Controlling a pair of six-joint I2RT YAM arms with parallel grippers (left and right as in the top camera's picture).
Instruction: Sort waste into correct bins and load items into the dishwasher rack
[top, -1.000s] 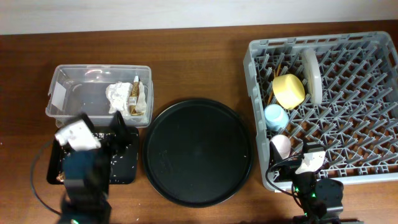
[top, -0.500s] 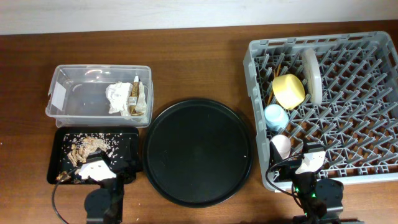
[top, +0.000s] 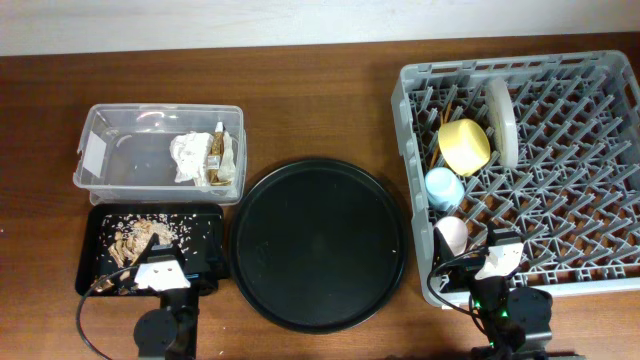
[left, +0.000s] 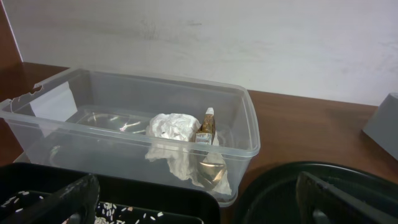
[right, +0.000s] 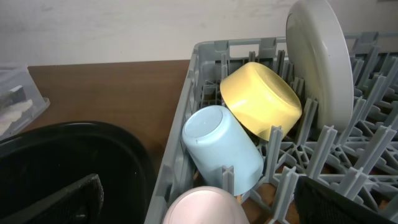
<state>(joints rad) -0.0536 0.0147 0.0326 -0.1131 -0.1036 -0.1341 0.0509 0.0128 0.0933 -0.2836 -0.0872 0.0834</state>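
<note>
The clear box (top: 160, 150) holds the crumpled white napkin (left: 172, 127) and the gold-brown wrapper (left: 208, 127). Beige food scraps (top: 135, 238) lie in the shallow black tray (top: 205, 235). In the grey dishwasher rack (top: 560, 210) stand the plate (right: 320, 62), yellow bowl (right: 261, 99), blue cup (right: 221, 146) and pink cup (right: 205, 208), with chopsticks (top: 449, 108) beside the bowl. My left gripper (top: 172, 262) hangs open over the tray's near edge, with nothing between its fingers (left: 74, 199). Close to the pink cup, my right gripper (top: 488, 257) is open and apart from it.
A large round black tray (top: 320, 243) lies between the bins and the rack. Brown tabletop shows behind the bins and around the tray. A pale wall runs along the far edge of the table.
My left arm has drawn back toward the near edge, uncovering the black tray and its scraps. The right arm has not moved.
</note>
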